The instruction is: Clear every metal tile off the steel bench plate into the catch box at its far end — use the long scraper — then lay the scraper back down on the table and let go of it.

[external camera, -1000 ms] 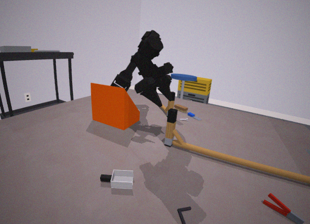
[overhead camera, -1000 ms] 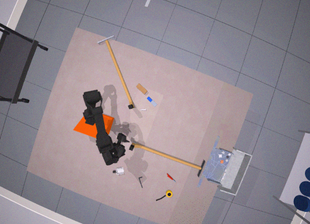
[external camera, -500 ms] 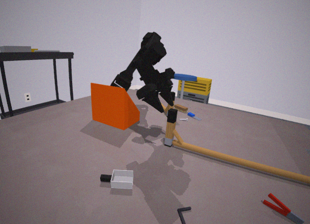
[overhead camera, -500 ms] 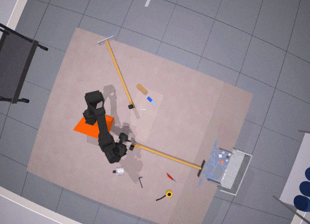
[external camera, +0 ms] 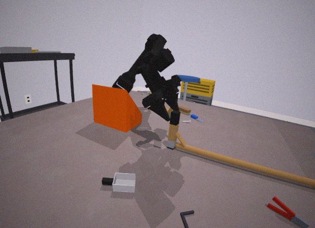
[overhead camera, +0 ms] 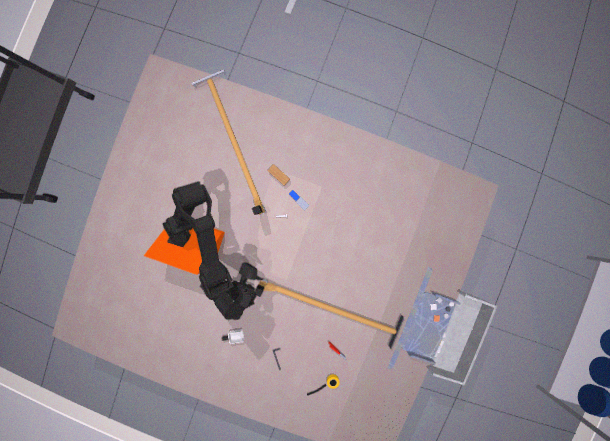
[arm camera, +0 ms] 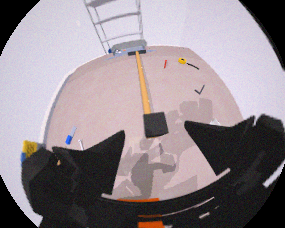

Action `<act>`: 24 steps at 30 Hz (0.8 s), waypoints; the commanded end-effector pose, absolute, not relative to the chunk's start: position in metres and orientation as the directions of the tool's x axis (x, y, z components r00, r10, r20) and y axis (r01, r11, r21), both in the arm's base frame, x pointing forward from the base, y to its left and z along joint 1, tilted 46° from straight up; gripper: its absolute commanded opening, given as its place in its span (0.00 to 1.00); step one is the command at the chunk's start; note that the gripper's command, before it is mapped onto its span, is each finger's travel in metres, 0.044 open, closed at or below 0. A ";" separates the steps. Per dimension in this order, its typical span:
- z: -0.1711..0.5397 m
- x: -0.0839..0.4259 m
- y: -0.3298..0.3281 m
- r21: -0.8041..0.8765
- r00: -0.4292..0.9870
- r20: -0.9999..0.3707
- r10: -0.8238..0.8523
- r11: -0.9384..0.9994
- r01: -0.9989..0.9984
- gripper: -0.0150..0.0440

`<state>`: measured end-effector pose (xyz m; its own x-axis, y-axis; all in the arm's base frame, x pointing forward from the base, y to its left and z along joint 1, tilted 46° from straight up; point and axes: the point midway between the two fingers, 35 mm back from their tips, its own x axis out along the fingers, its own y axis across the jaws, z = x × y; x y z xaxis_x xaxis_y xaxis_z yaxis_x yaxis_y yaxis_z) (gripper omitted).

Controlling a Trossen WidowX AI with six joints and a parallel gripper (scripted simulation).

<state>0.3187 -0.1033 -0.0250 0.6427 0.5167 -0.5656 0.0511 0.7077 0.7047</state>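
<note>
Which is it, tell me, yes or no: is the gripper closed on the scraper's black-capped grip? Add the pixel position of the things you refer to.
No, the gripper's (arm camera: 155, 129) fingers stand wide apart, nothing clamped between them.
</note>
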 end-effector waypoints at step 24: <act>-0.050 0.343 -0.077 0.716 0.642 -0.561 0.523 0.696 0.059 1.00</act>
<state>0.3430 -0.0804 -0.0446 0.6475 0.5198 -0.5573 0.0469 0.7027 0.7099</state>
